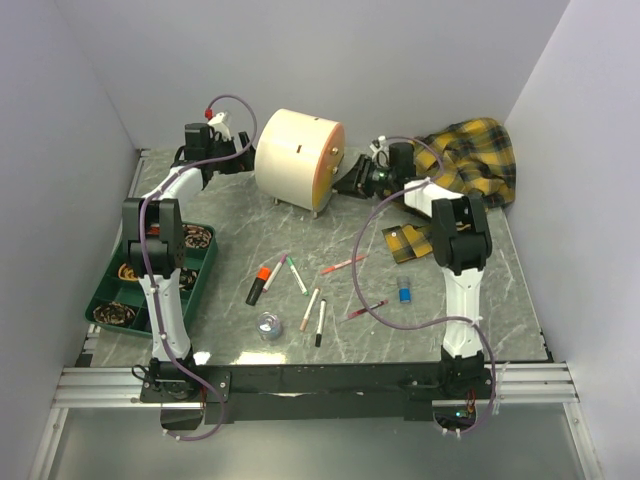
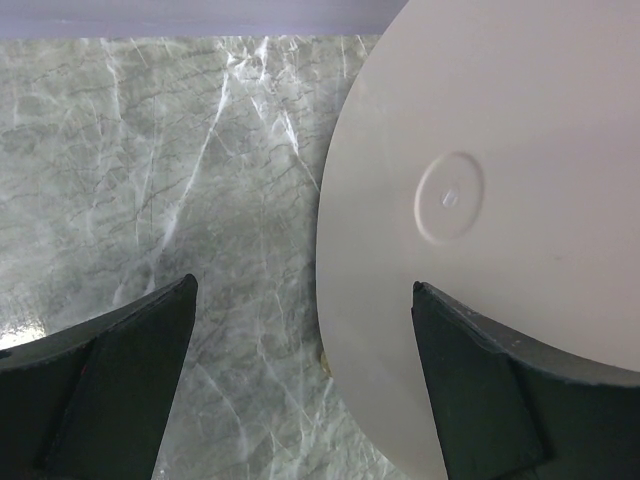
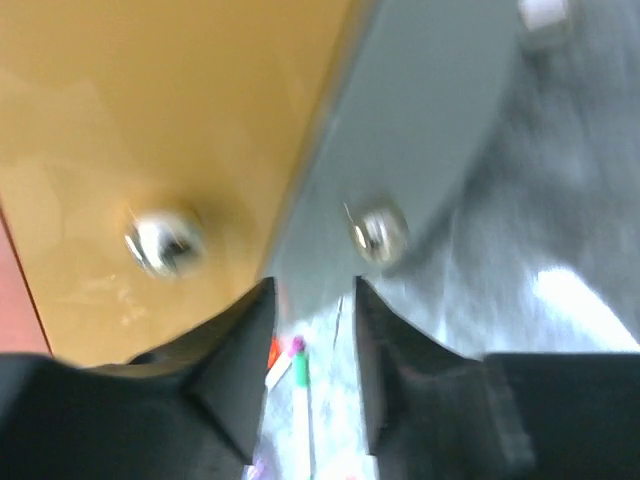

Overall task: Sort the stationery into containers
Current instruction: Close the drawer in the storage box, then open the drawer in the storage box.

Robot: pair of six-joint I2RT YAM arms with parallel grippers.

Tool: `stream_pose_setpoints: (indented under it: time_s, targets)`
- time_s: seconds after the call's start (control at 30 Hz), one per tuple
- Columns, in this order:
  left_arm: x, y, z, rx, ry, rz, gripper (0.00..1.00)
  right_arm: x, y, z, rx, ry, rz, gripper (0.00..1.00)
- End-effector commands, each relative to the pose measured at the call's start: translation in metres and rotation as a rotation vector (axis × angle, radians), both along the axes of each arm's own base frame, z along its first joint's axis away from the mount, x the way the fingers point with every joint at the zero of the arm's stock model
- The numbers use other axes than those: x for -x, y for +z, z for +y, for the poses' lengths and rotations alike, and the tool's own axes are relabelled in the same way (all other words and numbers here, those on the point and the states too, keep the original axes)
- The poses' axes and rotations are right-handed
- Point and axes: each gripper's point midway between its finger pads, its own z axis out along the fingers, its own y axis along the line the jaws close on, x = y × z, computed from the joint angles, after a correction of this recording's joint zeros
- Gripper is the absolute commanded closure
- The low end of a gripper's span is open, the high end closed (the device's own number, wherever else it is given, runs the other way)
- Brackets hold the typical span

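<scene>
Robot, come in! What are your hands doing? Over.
Left hand open beside the cabinet. Right hand slightly open by the orange drawer's knob. Pens unsorted on the table. Plaid cloth beside right arm.

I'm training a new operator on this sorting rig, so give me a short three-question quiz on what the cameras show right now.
1. True or false: the left gripper is shut on a pen.
2. The tape roll lies: A) on the plaid cloth; B) in the green tray; C) on the bare table.
3. What colour is the small block near the right arm?

Key: 1 false, it is open, next to the cabinet. 2 C. 3 blue.
</scene>
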Motion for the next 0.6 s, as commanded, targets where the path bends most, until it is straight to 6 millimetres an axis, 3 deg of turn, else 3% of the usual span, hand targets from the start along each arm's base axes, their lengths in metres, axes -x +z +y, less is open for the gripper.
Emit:
stream_pose_setpoints:
  time_s: [0.0, 0.17, 0.3, 0.57]
  targets:
    - [-0.005, 0.020, -0.005, 0.023, -0.024, -0.055, 0.06, 0.017, 0.043, -0.030, -0.038, -0.032, 0.003, 0.49]
    - [-0.007, 0.019, -0.004, 0.019, -0.025, -0.055, 0.06, 0.029, 0.070, -0.027, -0.133, -0.009, 0.023, 0.45]
    - [-0.007, 0.014, -0.004, 0.008, -0.030, -0.052, 0.06, 0.015, 0.084, -0.029, -0.156, -0.019, -0.014, 0.47]
    - [-0.008, 0.013, -0.004, -0.005, -0.028, -0.057, 0.05, -0.002, 0.090, -0.024, -0.174, 0.014, -0.082, 0.54]
